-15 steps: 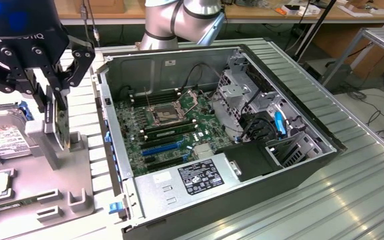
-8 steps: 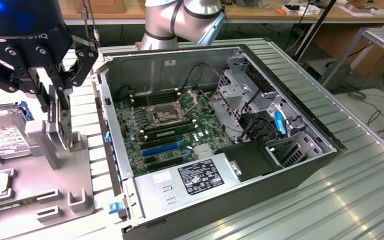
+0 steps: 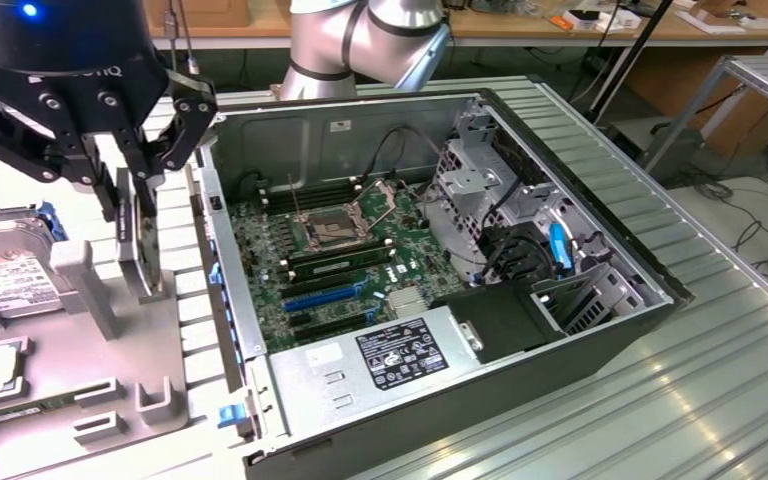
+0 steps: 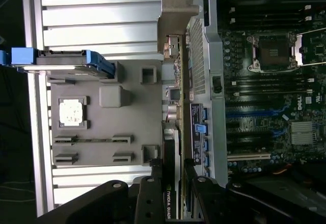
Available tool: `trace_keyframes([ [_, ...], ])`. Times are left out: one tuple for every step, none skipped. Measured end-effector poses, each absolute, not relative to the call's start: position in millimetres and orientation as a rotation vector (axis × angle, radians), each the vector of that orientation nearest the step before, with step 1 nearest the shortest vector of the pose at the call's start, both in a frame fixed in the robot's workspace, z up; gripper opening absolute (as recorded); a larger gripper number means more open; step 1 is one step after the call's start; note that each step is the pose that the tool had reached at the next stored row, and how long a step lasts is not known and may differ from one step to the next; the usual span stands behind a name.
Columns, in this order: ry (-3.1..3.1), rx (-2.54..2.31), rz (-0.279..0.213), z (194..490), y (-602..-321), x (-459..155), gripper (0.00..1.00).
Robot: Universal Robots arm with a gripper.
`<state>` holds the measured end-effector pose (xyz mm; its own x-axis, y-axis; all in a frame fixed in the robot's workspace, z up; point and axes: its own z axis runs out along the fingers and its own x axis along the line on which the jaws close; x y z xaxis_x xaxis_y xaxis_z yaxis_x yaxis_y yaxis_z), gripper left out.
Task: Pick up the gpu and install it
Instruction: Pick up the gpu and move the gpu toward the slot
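Note:
The gpu (image 3: 139,250) stands on edge, a thin dark card, at the grey holder tray (image 3: 104,390) on the exterior view's left, just outside the open computer case. My gripper (image 3: 135,195) comes down on it from above, a finger on each face, shut on the card's upper edge. In the wrist view the gpu (image 4: 175,142) runs edge-on away from my gripper (image 4: 172,183), with its metal bracket end far from the fingers (image 4: 152,188). I cannot tell whether the card's lower edge still touches the holder.
The open computer case (image 3: 598,350) lies to the exterior view's right, with its motherboard (image 3: 344,250), blue expansion slots (image 3: 324,295) and power supply (image 3: 398,355). The grey tray carries a hard drive (image 3: 4,280), a processor chip (image 4: 71,112) and a memory stick (image 4: 91,140).

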<state>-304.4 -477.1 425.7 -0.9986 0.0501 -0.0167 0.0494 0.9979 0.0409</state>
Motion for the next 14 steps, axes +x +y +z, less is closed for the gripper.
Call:
trace_keyframes([
  [3.122, 0.078, 0.063, 425.8, -477.1, -302.6, 0.27],
  [3.122, 0.078, 0.063, 425.7, -477.1, -301.0, 0.27],
  [3.122, 0.078, 0.063, 425.7, -477.1, -300.1, 0.27],
  [3.122, 0.078, 0.063, 425.7, -477.1, -299.5, 0.27],
  [3.122, 0.078, 0.063, 425.8, -477.1, -298.6, 0.27],
  [3.122, 0.078, 0.063, 425.7, -477.1, -297.9, 0.27],
  [3.122, 0.078, 0.063, 425.8, -477.1, -296.8, 0.27],
  [3.122, 0.078, 0.063, 425.7, -477.1, -295.2, 0.27],
  [3.122, 0.078, 0.063, 425.8, -477.1, -293.5, 0.27],
  [3.122, 0.078, 0.063, 425.8, -477.1, -292.2, 0.27],
  [3.122, 0.078, 0.063, 425.7, -477.1, -291.3, 0.27],
  [3.122, 0.078, 0.063, 425.8, -477.1, -290.5, 0.27],
  [3.122, 0.078, 0.063, 425.7, -477.1, -289.8, 0.27],
  [3.122, 0.078, 0.063, 425.7, -477.1, -289.1, 0.27],
])
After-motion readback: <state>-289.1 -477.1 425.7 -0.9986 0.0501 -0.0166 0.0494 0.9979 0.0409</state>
